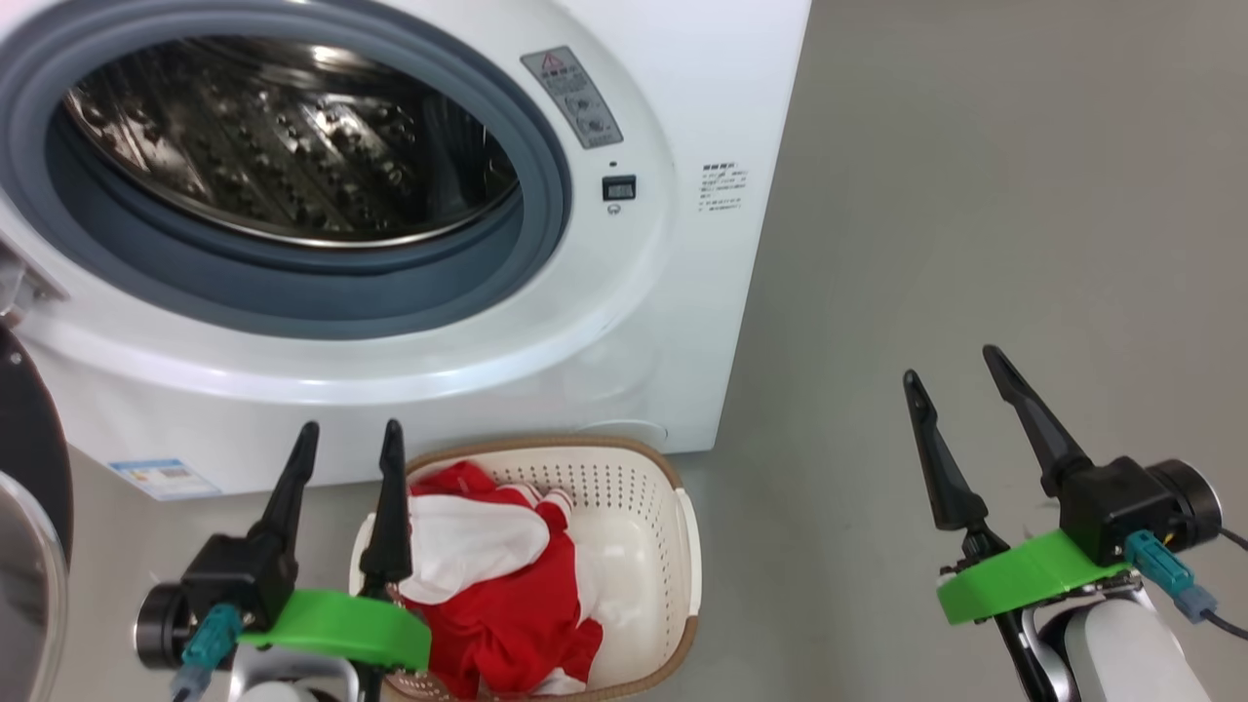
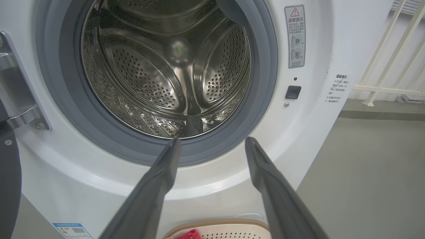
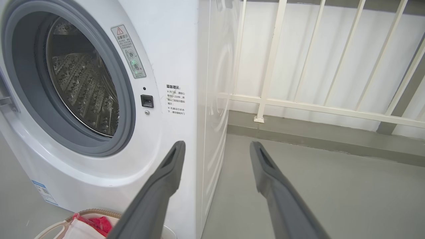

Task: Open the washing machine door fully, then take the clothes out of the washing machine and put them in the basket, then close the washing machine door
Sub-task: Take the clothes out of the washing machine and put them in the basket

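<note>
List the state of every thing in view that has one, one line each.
washing machine door: swung open, at the left.
washing machine: mouth uncovered, no clothes seen in the drum.
clothes: heaped in the basket.
basket: upright on the floor, holding the clothes.
left gripper: jaws open, holding nothing.
right gripper: jaws open, holding nothing.

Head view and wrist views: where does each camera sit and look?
Head view: on the head, looking down at washing machine and basket; left pincer, right pincer show.
Left wrist view: left wrist, facing the drum; own fingers show.
Right wrist view: right wrist, facing the machine's corner and railing; own fingers.
All three share the basket.
</note>
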{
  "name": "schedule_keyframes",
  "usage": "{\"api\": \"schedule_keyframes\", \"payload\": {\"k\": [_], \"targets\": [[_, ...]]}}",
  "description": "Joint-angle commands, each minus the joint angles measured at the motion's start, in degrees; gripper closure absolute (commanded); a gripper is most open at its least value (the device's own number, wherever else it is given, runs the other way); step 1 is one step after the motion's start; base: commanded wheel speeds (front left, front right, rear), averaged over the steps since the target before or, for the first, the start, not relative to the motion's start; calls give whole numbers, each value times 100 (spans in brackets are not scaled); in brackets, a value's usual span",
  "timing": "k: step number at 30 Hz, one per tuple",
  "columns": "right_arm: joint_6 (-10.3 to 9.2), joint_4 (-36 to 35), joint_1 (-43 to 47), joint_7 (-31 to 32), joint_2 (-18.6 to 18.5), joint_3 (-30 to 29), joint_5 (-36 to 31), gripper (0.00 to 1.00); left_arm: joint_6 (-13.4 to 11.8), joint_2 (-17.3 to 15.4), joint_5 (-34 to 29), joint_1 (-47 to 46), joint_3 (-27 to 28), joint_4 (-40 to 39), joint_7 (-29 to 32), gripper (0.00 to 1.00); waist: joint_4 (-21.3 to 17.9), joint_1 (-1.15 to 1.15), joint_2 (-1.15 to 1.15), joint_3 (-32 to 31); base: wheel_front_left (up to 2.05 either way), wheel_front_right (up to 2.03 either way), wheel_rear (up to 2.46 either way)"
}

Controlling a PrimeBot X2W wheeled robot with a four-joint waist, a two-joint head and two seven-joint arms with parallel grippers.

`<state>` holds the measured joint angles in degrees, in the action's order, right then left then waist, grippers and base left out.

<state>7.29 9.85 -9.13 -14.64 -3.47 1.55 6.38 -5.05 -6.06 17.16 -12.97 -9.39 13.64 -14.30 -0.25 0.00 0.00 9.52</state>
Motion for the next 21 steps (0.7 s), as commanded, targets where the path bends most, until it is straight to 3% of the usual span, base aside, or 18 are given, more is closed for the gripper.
{"api": "schedule_keyframes", "payload": {"k": [1,21], "targets": [[20,-136,54,-36,2,75,-93,0,-38,-149,-58,58,237,-222,-70,0,-29,0,0,-120,0,0,0],[20,-408,340,-36,53,-203,-208,0,-77,-293,-15,534,351,-514,-70,0,-134,0,0,-301,0,0,0]]}}
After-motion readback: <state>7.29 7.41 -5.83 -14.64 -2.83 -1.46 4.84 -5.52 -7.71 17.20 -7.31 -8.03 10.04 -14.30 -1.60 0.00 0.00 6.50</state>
